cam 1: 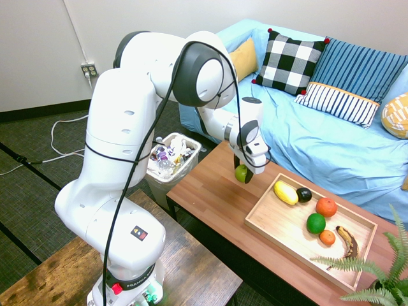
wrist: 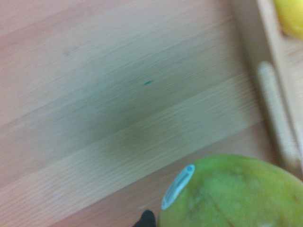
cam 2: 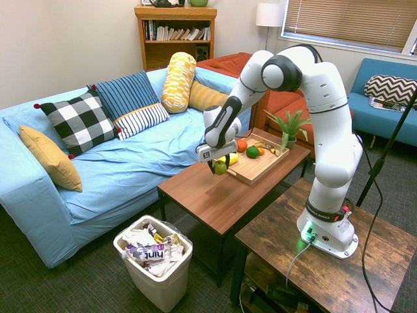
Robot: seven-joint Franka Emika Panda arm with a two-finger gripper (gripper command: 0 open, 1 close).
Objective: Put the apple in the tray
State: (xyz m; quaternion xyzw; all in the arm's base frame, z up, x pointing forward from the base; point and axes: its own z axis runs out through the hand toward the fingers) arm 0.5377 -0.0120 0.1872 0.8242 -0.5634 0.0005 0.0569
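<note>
apple: yellow-green apple clamped between the fingers, hanging clear above the coffee table, no contact with the wood. Wrist view shows its skin and a pale sticker up close.
gripper: gripper points straight down, fingers closed on the apple's sides.
tray: light-wood tray sits just beside the fingers, towards the plant; its near rim shows in the wrist view.
tray contents: yellow fruit, dark fruit, orange fruits, vivid green fruit, spotted banana.
step: grasp looks done; carry phase, apple not yet over the tray.
next: translate sideways over the rim with enough height to clear it, lower onto a bare patch at the near end, part the fingers.
risk: crowding the yellow fruit; round apple may roll once freed.
</note>
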